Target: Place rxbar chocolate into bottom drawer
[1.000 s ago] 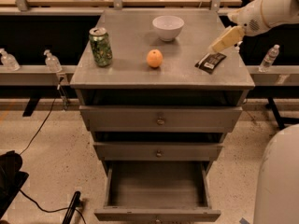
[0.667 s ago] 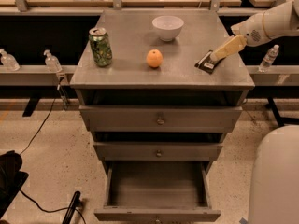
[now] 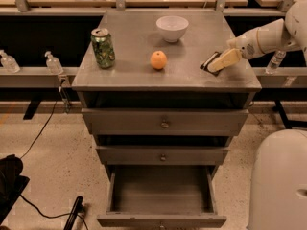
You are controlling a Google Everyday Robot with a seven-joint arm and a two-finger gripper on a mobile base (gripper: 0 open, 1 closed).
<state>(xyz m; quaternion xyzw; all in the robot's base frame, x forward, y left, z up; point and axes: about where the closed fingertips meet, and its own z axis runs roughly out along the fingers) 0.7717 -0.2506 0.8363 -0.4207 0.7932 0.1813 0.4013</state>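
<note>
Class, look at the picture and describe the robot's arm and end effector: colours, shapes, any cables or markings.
The arm is glossy white, built of smooth, rounded tubular segments with a thin seam between them. It narrows to a tan, tapered end effector, which is at the right edge of the cabinet top. No cables or lettering show.

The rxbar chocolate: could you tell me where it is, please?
In the camera view the rxbar chocolate lies on the cabinet top near its right edge, right of the orange, partly covered by the hand.
</note>
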